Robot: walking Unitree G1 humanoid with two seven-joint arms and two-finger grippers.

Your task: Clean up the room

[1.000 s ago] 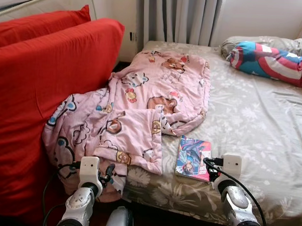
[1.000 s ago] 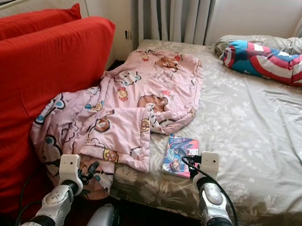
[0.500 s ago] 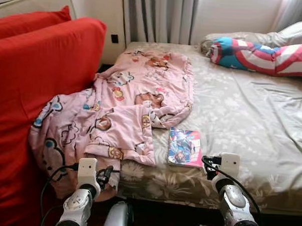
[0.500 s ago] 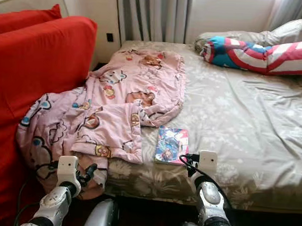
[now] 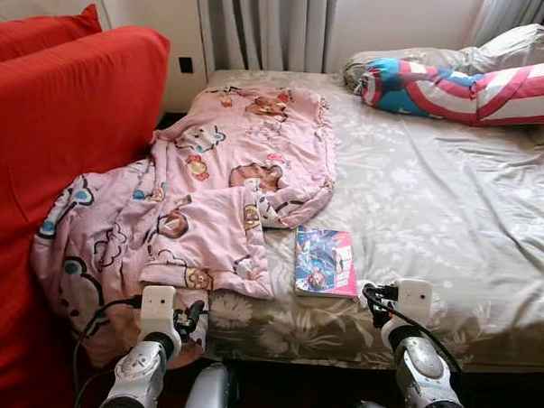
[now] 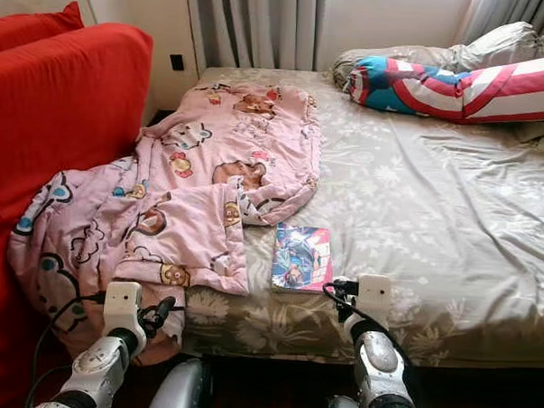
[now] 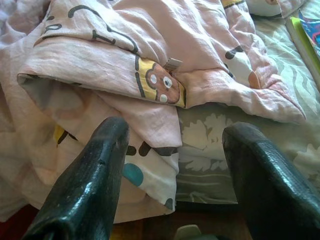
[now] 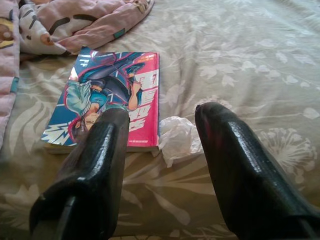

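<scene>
Approach stage of the tidy-up: the robot stands at the foot of the bed, arms raised, nothing yet grasped. Lower right of the head view, the right gripper hovers over the near edge of the mattress, fingers apart and empty; between them lies a crumpled white wad, probably tissue, touching the near corner of the book. Judged next move: lower the right gripper over the wad, or shift toward the book, and close; the two touch, so a grasp on one may drag the other. Lower left, the left gripper is likewise spread and empty, aimed at the hanging hem of the pink blanket, which spills from the mattress toward the red sofa at the frame's left. The blanket's folded edge lies just beside the book without covering it. Farther back, at upper right, a striped red, white and blue pillow rests against the bedding; grey curtains hang at upper centre.
</scene>
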